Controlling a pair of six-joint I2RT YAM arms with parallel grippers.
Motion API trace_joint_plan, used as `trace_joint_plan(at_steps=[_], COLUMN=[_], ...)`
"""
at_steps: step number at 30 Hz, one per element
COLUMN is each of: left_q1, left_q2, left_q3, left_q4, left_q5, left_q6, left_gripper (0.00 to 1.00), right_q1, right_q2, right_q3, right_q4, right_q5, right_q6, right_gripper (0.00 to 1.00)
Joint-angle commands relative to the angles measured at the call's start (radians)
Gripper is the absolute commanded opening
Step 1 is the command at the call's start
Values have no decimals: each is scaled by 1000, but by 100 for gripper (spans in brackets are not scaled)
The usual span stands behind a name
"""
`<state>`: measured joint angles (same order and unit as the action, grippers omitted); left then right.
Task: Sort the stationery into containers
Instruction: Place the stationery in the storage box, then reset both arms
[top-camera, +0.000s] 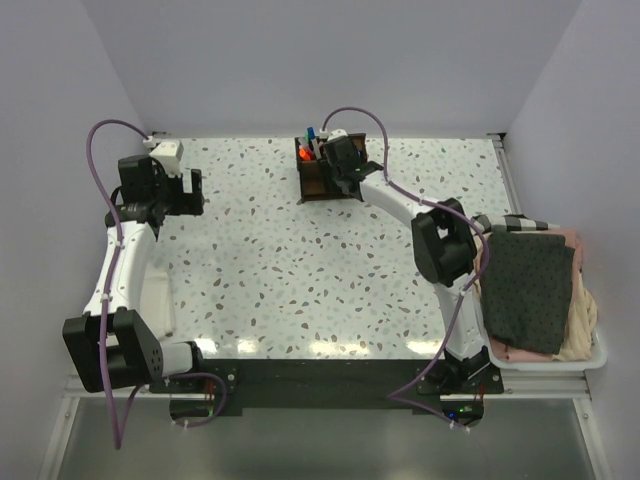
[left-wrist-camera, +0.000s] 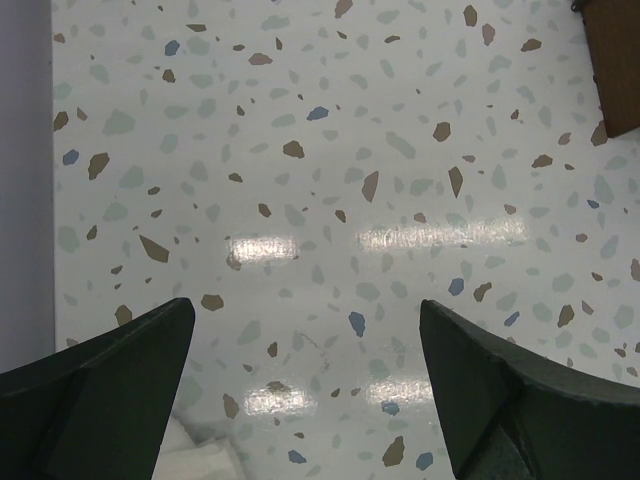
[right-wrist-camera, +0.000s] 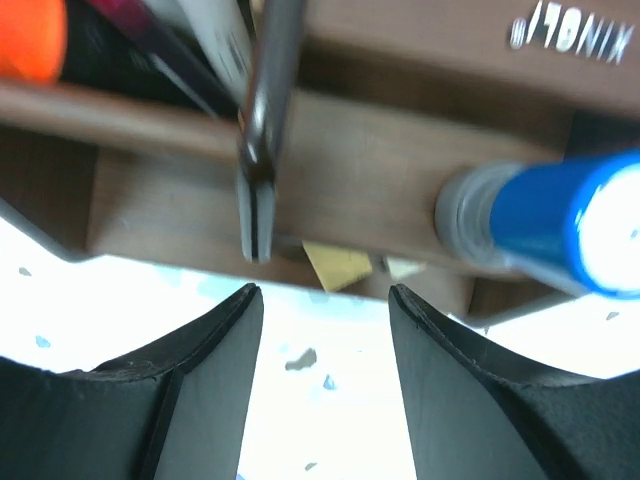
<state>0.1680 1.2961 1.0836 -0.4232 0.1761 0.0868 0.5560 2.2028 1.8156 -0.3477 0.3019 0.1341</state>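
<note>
At the far edge of the worktop (top-camera: 300, 270) your right gripper (right-wrist-camera: 322, 300) hangs, jaws partly spread and empty, just beside the brown organizer (right-wrist-camera: 400, 190), a dark pen (right-wrist-camera: 262, 150) standing inside just beyond them, while your left gripper (left-wrist-camera: 305, 340), jaws spread wide and empty, is well apart.

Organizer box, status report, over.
Left hand open over table. Right hand open at organizer box, holding nothing. Blue marker, orange marker, dark pen in the box. Nothing seen blocking.

left tool (left-wrist-camera: 305, 310): spread wide | tabletop (left-wrist-camera: 330, 150): speckled, below | organizer box (left-wrist-camera: 615, 60): top-right corner
</note>
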Motion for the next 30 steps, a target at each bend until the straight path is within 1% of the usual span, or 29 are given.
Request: trace_joint_plan(at_steps=[1, 3, 6, 7, 8, 9, 10, 12, 14, 18, 20, 21, 26, 30], left_q1=[5, 4, 5, 5, 5, 4, 5, 5, 4, 4, 4, 2, 1, -4], left_q2=[-24, -24, -24, -23, -21, -20, -17, -14, -8, 9, 11, 15, 34, 63], left_q3=[4, 12, 24, 25, 25, 25, 22, 16, 10, 24, 33, 39, 76, 128], left_q4=[46, 37, 23, 23, 21, 24, 29, 52, 75, 95, 97, 97, 90, 80], left_q5=[20, 16, 14, 14, 17, 26, 29, 37, 39, 40, 49, 56, 80, 94], left_q6=[-19, -15, -9, -10, -12, -9, -7, 1, 10, 16, 31, 36, 47, 45], left_gripper=[100, 100, 100, 100, 100, 100, 100, 100, 100, 100, 100, 100, 100, 100], right_q1=[5, 7, 7, 7, 7, 4, -1, -34, -65, -139, -145, -148, -163, -191], right_q2=[-158, -196, -277, -320, -342, -363, -386, -443, -494, -578, -615, -658, -755, -798], right_q3=[-87, -150, -225, -240, -268, -282, -294, -318, -331, -357, -386, -401, -498, -521], right_q4=[-34, -45, -24, -13, -1, 31, 47, 70, 62, 7, 1, 10, 30, 32], right_q5=[-32, -73, -96, -80, -45, 6, 87, 94, 76, 80, 141, 157, 145, 144], right_q6=[45, 42, 7, -34, -56, -68, -88, -117, -111, -50, -45, -44, -68, -56], right_gripper=[57, 59, 76, 81, 95, 99, 99, 99, 99, 99, 99, 99, 99, 99])
